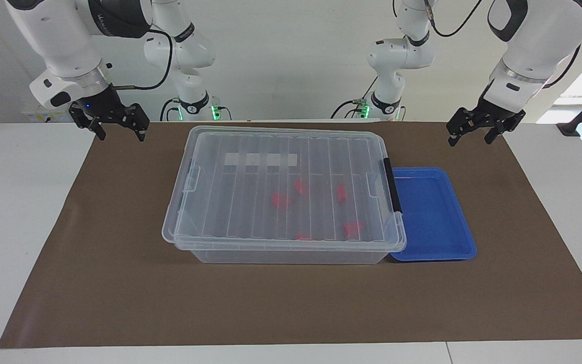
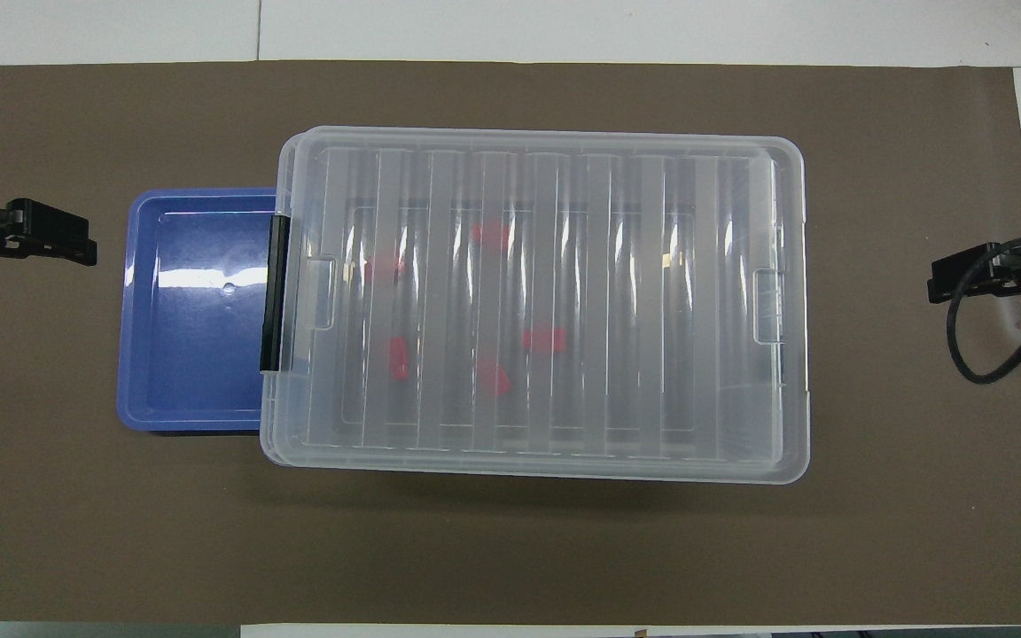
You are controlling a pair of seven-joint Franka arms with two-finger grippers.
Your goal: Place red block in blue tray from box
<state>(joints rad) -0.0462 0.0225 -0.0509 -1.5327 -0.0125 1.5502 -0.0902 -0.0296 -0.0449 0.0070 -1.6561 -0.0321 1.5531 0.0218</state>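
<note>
The left gripper (image 1: 475, 132) hangs with its jaws open and empty above the brown mat (image 1: 119, 283), off the corner of the box (image 1: 286, 194) at the left arm's end of the tabletop (image 1: 18, 202). The right gripper (image 1: 117, 126) hangs the same way, jaws open and holding nothing, above the mat's edge off the box's corner at the right arm's end. Neither touches anything.

The box sits in the middle of the mat with its ribbed clear lid (image 2: 537, 301) still on and the black latch handle (image 2: 277, 294) at the end that faces the blue tray (image 1: 435, 217). The tray lies just beside that end of the box, partly tucked under the lid's overhanging rim, and holds nothing.

Through the lid 5 small red pieces show on the box floor. The red block (image 2: 399, 358) is most likely the slim oblong one in the half of the box nearer the tray; the ribs blur its outline, so this is a judgement.

No step looks begun; the opening of the box is the step in hand. The next move probably calls for a gripper to release the latch handle and lift the lid clear, since the block cannot be reached until then.
</note>
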